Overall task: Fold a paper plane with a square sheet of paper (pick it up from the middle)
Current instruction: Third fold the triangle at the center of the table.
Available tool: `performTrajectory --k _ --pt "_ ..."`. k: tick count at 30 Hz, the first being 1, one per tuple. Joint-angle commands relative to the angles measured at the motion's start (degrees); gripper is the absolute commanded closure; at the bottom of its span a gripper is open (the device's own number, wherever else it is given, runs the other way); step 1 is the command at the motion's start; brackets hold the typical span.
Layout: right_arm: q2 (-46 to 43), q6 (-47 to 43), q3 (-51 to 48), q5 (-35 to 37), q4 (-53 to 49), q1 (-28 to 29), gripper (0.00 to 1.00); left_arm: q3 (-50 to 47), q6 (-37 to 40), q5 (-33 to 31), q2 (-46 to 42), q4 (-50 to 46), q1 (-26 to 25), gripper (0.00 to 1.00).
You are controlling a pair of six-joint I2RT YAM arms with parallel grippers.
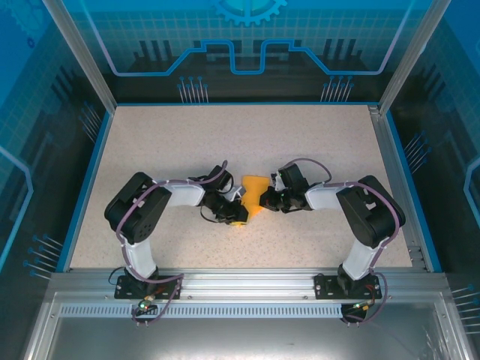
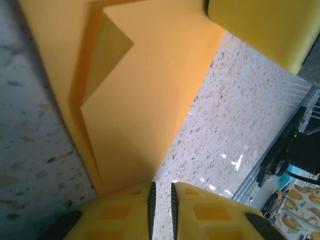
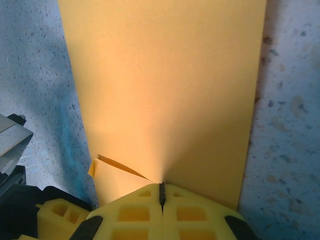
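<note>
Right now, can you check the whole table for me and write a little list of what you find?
Surface: speckled beige table, flat, no spills seen.
Job's things: orange paper between the two arms, creased, one flap folded over.
Clutter: nothing seen.
Grippers: right tool shut on the orange paper; left tool at the paper's edge, jaws a slit apart, grip unclear.
Cables: purple cables run along both arms, away from the paper.
Surroundings: blue walls with printed lines; metal rail at the near edge.
</note>
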Motion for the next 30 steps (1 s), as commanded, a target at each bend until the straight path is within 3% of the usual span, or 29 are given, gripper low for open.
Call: performTrajectory --k 1,13,21,30 --pt "2.51 -1.63 -1.28 7.02 -8.52 -0.26 1.00 -1.41 1.34 -3.83 -0.22 -12.34 0.72 0.80" --pt "2.23 -1.20 -1.82 7.07 -8.13 -0.30 0.99 0.94 3.98 -4.73 -3.55 -17.70 0.75 0.77" --pt "2.02 0.01 -2.61 6.65 -6.65 -0.35 0.98 0.59 -2.30 -1.35 -10.10 -7.43 0.72 0.77" --pt "2.60 1.20 -2.44 6.16 -4.93 -0.15 0.98 2.95 -7.05 -1.98 -5.10 1.19 0.70 0.74"
